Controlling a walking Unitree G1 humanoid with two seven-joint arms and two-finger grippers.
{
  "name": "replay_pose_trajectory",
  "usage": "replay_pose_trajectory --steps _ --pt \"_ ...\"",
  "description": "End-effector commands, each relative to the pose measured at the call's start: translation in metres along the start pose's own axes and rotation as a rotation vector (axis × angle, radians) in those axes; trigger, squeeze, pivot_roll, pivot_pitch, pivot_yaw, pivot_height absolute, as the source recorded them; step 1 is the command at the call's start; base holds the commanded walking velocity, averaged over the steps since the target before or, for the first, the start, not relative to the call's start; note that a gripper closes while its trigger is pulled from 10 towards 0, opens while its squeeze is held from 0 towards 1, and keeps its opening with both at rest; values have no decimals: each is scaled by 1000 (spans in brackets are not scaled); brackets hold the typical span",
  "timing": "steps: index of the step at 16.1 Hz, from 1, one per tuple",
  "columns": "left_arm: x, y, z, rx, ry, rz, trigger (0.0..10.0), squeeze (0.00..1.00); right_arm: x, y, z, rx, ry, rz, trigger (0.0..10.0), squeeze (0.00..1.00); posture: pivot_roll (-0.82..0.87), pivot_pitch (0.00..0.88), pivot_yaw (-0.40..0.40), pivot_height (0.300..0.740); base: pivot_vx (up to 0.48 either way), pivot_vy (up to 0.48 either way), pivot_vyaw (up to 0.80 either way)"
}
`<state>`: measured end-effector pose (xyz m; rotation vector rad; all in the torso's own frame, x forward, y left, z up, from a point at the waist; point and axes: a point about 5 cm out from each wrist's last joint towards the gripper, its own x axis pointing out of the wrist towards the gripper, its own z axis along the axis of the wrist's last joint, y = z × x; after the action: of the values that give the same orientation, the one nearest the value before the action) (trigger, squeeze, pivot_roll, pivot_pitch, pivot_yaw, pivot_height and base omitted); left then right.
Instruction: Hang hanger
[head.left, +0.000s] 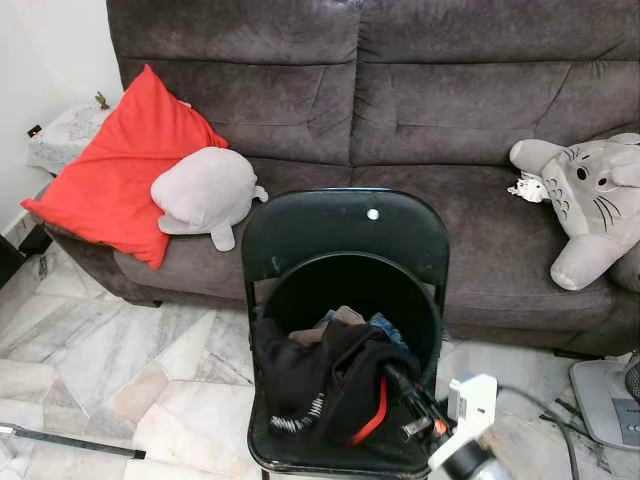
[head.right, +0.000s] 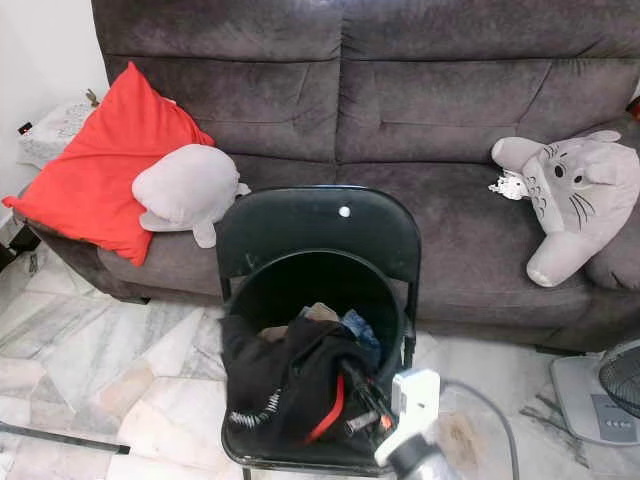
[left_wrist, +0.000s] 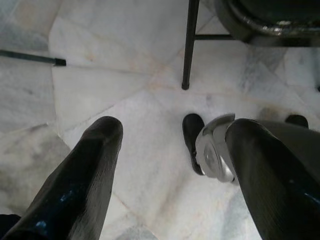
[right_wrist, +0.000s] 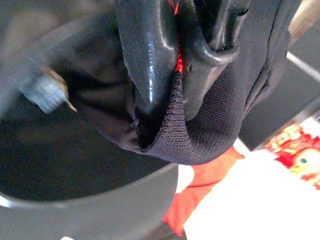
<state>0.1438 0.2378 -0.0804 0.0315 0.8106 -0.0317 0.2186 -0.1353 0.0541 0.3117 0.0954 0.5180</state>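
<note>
A black garment (head.left: 310, 375) with a red strip (head.left: 374, 412) spills over the front rim of a black bucket (head.left: 300, 275), which stands on a black folding chair (head.left: 340, 225). My right gripper (head.left: 395, 380) reaches in from the lower right and is shut on a fold of that garment (right_wrist: 200, 135); red (right_wrist: 178, 64) shows between its fingers (right_wrist: 145, 55). Other clothes (head.left: 345, 318) lie deeper in the bucket. My left gripper (left_wrist: 172, 135) hangs open above the marble floor near a chair leg (left_wrist: 189, 45). I cannot make out a hanger as such.
Behind the chair stands a dark grey sofa (head.left: 430, 120) with a red cushion (head.left: 125, 165), a grey plush (head.left: 205, 190) and a grey cat-like plush (head.left: 590, 200). A fan base (head.left: 605, 400) and cable (head.left: 545, 415) lie at right. A black rod (head.left: 70, 442) lies on the floor at left.
</note>
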Motion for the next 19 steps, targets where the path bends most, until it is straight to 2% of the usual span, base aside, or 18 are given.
replay_pose_trajectory --steps 1,2,3,4,5,6,7,8,9,10,13,16,19 --pt "-1 3 -1 -1 2 14 10000 0 0 3 3 -3 -8 -17 0 0 -69 104 114 721 0 0 0" --pt "0 3 2 1 -5 13 10000 0 0 0 6 -4 -24 -81 0 0 -71 101 117 721 0 0 0" --pt "0 3 2 2 -5 13 10000 0 4 -10 23 -3 -108 -201 0 0 -73 94 118 721 0 0 0" --pt "0 3 3 3 -5 13 10000 0 5 -13 28 -10 -132 -238 0 0 -73 94 118 721 0 0 0" --pt "1 4 4 3 -7 16 10000 0 9 -19 44 -40 -208 -350 0 0 -78 87 119 721 0 0 0" --pt "1 4 6 4 -10 16 10000 0 10 -21 51 -17 -250 -405 0 0 -79 85 119 721 0 0 0" --pt "3 4 8 5 -18 15 10000 0 11 -23 60 65 -319 -500 0 0 -80 82 121 721 0 0 0" --pt "3 3 9 6 -21 15 10000 0 14 -20 64 100 -339 -508 1373 0 -81 83 122 721 0 0 0" --pt "3 3 10 6 -23 14 10000 0 17 -15 68 76 -340 -489 8118 0 -84 82 124 721 0 0 0" --pt "5 0 12 9 -31 9 10000 0 21 -10 71 53 -336 -468 10000 0 -90 85 124 721 0 0 0" --pt "8 -13 13 9 -39 -2 10000 0 22 -8 71 36 -317 -479 10000 0 -89 90 118 721 0 0 0" --pt "6 -24 -2 -2 9 -1 10000 0 22 -9 73 12 -307 -493 10000 0 -94 94 114 721 0 0 0" --pt "1 -25 -14 -7 51 10 10000 0 26 -8 78 26 -322 -483 10000 0 -91 100 110 721 0 0 0"
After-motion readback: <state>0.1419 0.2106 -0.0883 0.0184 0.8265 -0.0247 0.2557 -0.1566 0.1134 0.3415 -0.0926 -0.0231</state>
